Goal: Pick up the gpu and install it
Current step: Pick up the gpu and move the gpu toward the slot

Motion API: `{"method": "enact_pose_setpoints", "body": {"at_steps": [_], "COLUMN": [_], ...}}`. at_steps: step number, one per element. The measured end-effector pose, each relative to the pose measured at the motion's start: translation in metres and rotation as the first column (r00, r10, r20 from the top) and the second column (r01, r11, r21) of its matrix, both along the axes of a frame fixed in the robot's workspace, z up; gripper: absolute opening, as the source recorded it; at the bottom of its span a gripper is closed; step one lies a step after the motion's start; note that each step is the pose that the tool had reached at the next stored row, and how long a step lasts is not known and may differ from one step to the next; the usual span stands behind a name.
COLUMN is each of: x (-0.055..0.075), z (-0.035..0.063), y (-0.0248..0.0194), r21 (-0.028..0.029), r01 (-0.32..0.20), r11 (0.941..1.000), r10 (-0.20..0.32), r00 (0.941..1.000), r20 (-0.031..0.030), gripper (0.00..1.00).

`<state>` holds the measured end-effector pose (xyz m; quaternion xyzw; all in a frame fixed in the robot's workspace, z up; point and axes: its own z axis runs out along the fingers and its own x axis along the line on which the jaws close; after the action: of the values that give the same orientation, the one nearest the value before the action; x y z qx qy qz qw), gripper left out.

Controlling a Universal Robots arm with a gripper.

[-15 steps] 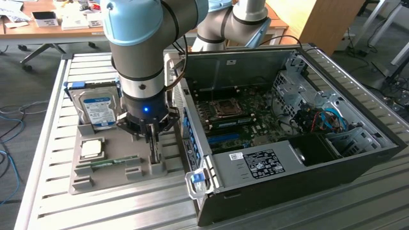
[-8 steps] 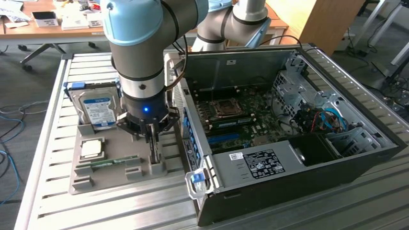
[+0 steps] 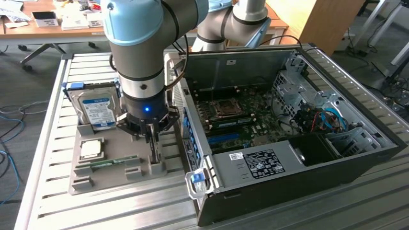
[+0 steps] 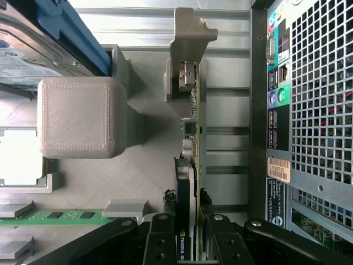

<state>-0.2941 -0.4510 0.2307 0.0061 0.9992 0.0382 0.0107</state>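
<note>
As the gpu [image 4: 188, 175] stands on edge in its slot of the grey holder [image 3: 96, 178] on the desk [image 3: 128, 208], just beside the open computer case [image 3: 357, 143], the gripper [image 4: 186, 200] pinches it from above.

The gpu [image 4: 187, 182], a thin rectangular green circuit card, stands upright on its long edge and is seen edge-on in the wrist view. A black fan block sits on one face, and small silver components line the bare green part beyond it. Its far end rests in the slotted post of a grey plastic holder [image 4: 190, 33]. The end effector [image 4: 187, 194] clasps the card at its fan end, one black finger against each face.
</note>
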Motion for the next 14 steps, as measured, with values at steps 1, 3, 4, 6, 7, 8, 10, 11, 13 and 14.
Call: {"method": "enact_pose_setpoints", "body": {"at_steps": [1, 3, 4, 6, 7, 8, 10, 11, 13, 14], "x": [0.0000, 0.0000, 0.0001, 0.0000, 0.0000, 0.0000, 0.0000, 0.0000, 0.0000, 0.0000], "z": [0.0000, 0.0000, 0.0001, 0.0014, 0.0021, 0.0028, 0.0033, 0.0034, 0.0035, 0.0036], "y": [0.0000, 0.0000, 0.0000, 0.0000, 0.0000, 0.0000, 0.0000, 0.0000, 0.0000, 0.0000], "r21": [0.0000, 0.0001, 0.0003, -0.0001, 0.0000, 0.0000, 0.0002, 0.0002, 0.0001, 0.0000], "r01": [0.000, 0.000, 0.000, 0.000, 0.000, 0.000, 0.000, 0.000, 0.000, 0.000], "r11": [1.0000, 1.0000, 1.0000, 1.0000, 1.0000, 1.0000, 1.0000, 1.0000, 1.0000, 1.0000], "r10": [0.000, 0.000, 0.000, 0.000, 0.000, 0.000, 0.000, 0.000, 0.000, 0.000], "r00": [1.0000, 1.0000, 1.0000, 1.0000, 1.0000, 1.0000, 1.0000, 1.0000, 1.0000, 1.0000], "r20": [0.0000, 0.0001, 0.0003, -0.0001, 0.0000, 0.0000, 0.0003, 0.0002, 0.0001, 0.0000], "gripper": [0.27, 0.27, 0.27, 0.27, 0.27, 0.27, 0.27, 0.27, 0.27, 0.27]}}
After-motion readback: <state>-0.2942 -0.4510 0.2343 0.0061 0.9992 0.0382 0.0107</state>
